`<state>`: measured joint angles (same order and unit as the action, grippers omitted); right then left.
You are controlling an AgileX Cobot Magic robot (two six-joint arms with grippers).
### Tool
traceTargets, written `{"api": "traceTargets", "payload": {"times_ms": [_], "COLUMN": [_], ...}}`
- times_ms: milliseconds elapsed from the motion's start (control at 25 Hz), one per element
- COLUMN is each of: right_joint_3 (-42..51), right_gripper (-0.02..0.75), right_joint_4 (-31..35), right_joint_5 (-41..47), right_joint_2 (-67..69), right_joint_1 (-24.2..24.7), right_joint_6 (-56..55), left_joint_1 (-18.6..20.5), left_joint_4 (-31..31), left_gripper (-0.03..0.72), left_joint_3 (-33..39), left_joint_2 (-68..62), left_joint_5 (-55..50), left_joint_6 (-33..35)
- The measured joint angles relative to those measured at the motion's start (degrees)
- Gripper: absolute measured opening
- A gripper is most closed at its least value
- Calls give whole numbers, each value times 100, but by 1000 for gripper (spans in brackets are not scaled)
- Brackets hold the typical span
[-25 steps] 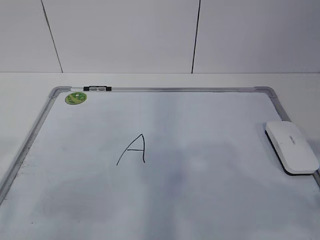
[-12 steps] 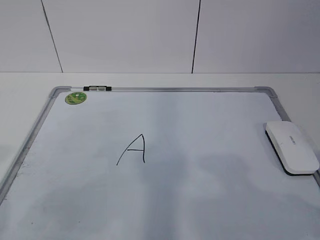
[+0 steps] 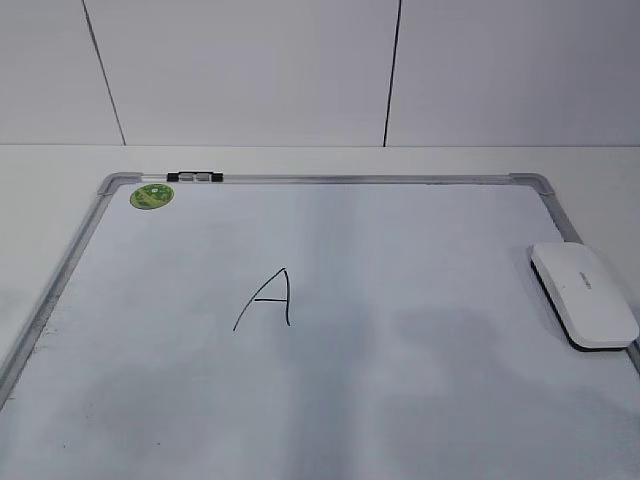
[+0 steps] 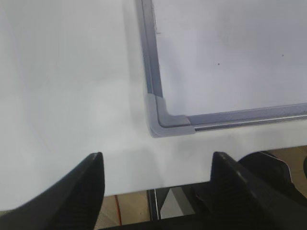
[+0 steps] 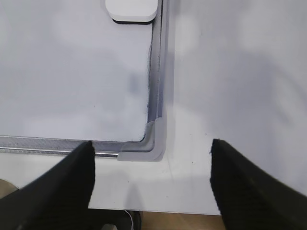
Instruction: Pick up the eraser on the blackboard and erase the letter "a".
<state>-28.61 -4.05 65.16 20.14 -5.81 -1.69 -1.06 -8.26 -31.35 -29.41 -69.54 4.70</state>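
Note:
The blackboard (image 3: pixel 350 180) is a white dry-erase board with a grey frame, lying flat on the table. The white eraser (image 3: pixel 583 294) lies on its right edge, untouched; its near end shows at the top of the right wrist view (image 5: pixel 132 10). The only letter I see is a thin black marker "A" (image 3: pixel 268 298) with a pointed top and a long left stroke. My left gripper (image 4: pixel 156 167) is open and empty over the table by the board's near left corner (image 4: pixel 165 125). My right gripper (image 5: pixel 151 155) is open and empty by the near right corner (image 5: pixel 146 148). Neither gripper shows in the exterior view.
A round green sticker (image 3: pixel 151 196) and a small black-and-silver clip (image 3: pixel 194 177) sit at the board's far left corner. A white wall stands behind the table. The table's front edge (image 4: pixel 139 189) is right under both grippers.
Only faint shadows on the board have shifted. The eraser, the letter and the board lie as before.

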Motion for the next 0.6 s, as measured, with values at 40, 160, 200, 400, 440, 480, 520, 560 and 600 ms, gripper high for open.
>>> {"api": "traceTargets", "payload": {"times_ms": [40,160,200,400,440,480,520,560,600], "right_joint_3": [0,0,0,0,0,0,0,0,0], "right_gripper": [593,593,593,593,593,593,593,593,593], "right_joint_4": [0,0,0,10,20,32,45,45,45], "right_joint_5": [0,0,0,0,0,0,0,0,0], "right_joint_2": [0,0,0,0,0,0,0,0,0], "right_joint_1": [0,0,0,0,0,0,0,0,0], "right_joint_6": [0,0,0,0,0,0,0,0,0], "left_joint_1": [0,0,0,0,0,0,0,0,0], "left_joint_4": [11,19,19,19,19,19,19,19,19], "left_gripper": [518,518,518,508,506,505,505,504,504], "left_joint_3": [11,35,59,221,221,221,221,221,221], "left_joint_2": [0,0,0,0,0,0,0,0,0], "left_joint_5": [85,269,326,644,644,655,665,665,668], "left_joint_6": [0,0,0,0,0,0,0,0,0]}}
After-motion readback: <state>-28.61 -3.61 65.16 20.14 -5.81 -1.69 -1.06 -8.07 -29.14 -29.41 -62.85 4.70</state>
